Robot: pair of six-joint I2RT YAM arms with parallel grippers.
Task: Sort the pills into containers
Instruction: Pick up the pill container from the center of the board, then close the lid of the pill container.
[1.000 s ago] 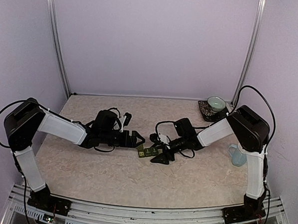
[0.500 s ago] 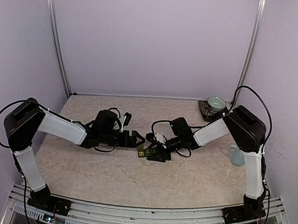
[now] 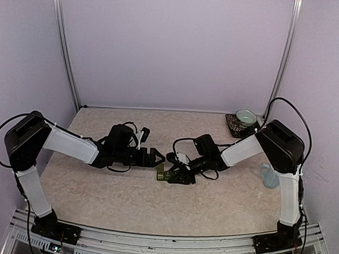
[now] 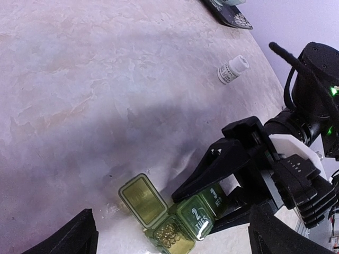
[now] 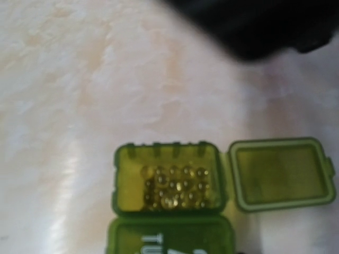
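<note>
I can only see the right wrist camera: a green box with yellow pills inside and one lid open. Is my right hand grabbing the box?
Observer: The right hand straddles the box at its shut end. I can't tell if it squeezes yet.
Operator: Where's my other hand?
Observer: The left hand is wide open, close to the box's open end.
Operator: Is anything else around?
Observer: A small white bottle sits farther back, on the right.
</note>
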